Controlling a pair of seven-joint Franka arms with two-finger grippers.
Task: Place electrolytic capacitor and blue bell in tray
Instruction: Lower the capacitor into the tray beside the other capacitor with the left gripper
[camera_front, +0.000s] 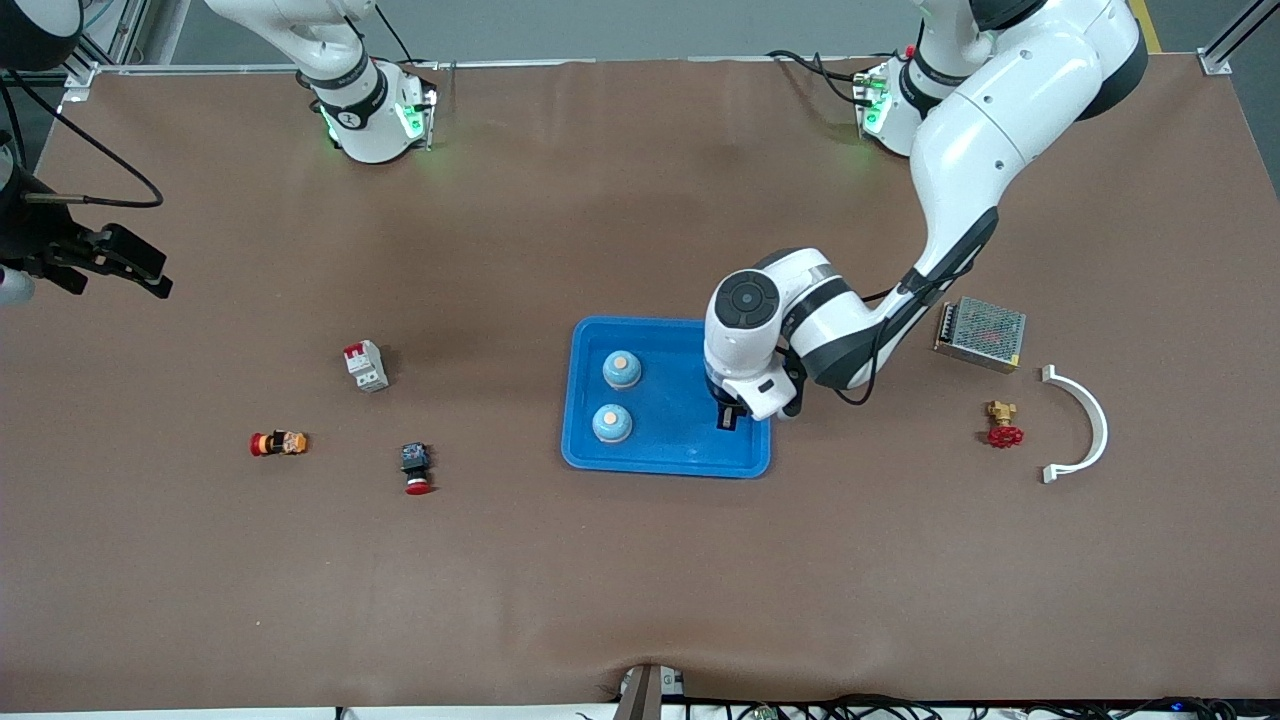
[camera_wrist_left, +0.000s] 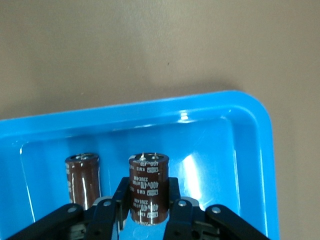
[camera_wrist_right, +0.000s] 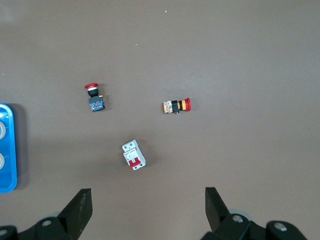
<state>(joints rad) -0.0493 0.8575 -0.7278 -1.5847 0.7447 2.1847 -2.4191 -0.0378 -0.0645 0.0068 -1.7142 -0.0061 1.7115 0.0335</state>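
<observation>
Electrolytic capacitor (camera_wrist_left: 148, 189) upright in the left claw's (camera_wrist_left: 146, 210) tight grip, over the tray (camera_wrist_left: 250, 150); right claw (camera_wrist_right: 148, 210) wide, idle.

In the front view the left arm's wrist covers the left gripper (camera_front: 729, 418) and hides the electrolytic capacitor (camera_wrist_left: 148, 189) it is clamped on, along with the tray (camera_front: 668, 455) corner beneath. In the left wrist view the frame edge cuts off the finger (camera_wrist_left: 176, 200) roots and most of the tray, and a second brown capacitor (camera_wrist_left: 83, 180) is partly covered by the gripper body. The right gripper (camera_wrist_right: 148, 206) sits at the front view's edge, only partly shown, and its wrist view crops the tray to a sliver with two pale bell (camera_wrist_right: 1, 161) rims.
</observation>
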